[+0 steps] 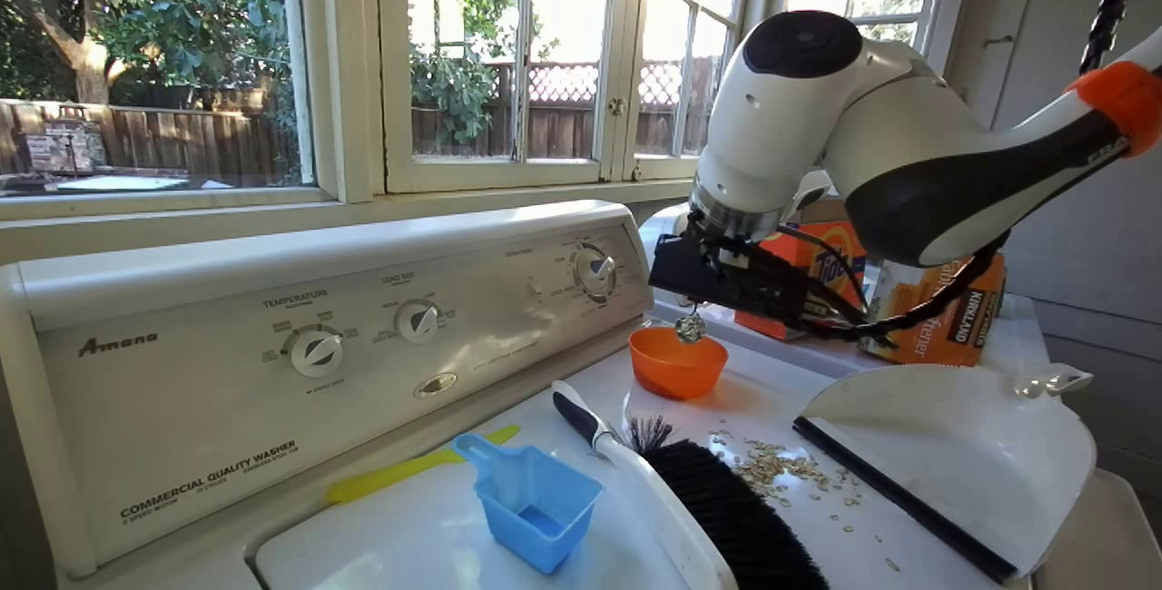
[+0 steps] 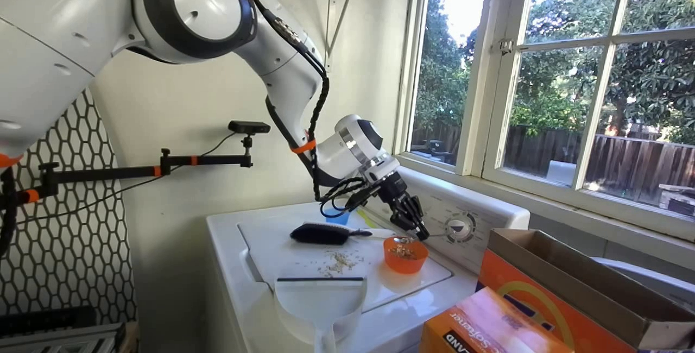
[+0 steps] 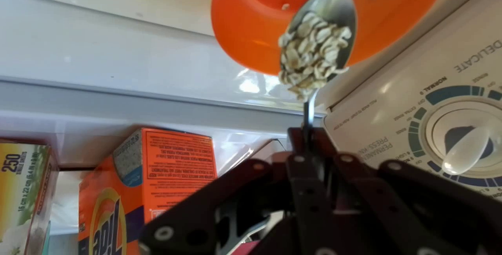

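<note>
Left to right in an exterior view, taken from the bowl [image 1: 676, 374]: well to its left on the washer [image 1: 218, 417] lies a yellow utensil [image 1: 390, 478], partly hidden by a blue scoop [image 1: 540, 495] nearer the camera. The brush [image 1: 726, 499] comes next, in front of the bowl. Above the bowl hangs a spoon [image 3: 341, 10], its handle gripped between the closed fingers [image 3: 323, 141]. To the bowl's right and nearer the camera, loose oats [image 1: 772, 467] lie scattered, then the dustpan [image 1: 971, 454]; behind and right of the bowl stand a detergent box [image 3: 176, 164] and a softener box [image 1: 967, 318].

The relation that seems to matter is spoon to bowl. In the wrist view the spoon's long axis runs straight out from the fingers, and its head overlaps the bowl's edge, tip toward the opening. I cannot tell whether it touches the rim.

The wrist view shows the spoon heaped with flakes, but neither brush, scoop nor dustpan. An exterior view reveals a pile of oats [image 2: 403, 252] inside the bowl.
</note>
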You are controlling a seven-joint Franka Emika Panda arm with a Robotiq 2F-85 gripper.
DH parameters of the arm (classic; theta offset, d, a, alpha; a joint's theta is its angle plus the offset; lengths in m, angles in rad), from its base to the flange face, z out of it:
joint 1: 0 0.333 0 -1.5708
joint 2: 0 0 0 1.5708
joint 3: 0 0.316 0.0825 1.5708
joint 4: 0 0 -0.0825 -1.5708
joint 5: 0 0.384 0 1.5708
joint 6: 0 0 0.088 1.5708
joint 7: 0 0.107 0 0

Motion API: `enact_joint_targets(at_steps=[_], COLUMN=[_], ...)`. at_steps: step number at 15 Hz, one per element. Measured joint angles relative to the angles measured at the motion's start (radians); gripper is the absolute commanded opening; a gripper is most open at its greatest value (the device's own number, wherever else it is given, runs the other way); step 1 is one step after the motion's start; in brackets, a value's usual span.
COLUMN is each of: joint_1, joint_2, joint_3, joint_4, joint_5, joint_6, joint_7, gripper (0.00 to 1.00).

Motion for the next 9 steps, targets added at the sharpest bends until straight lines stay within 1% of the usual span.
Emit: enact_joint_targets(at_steps=[9], joint_1=[-0.004], joint_2=[0.035], joint_3=[0.064], joint_4=[0.058], joint_5=[-0.14], joint_6=[-0.172], joint_7=[0.072], gripper=[0.02])
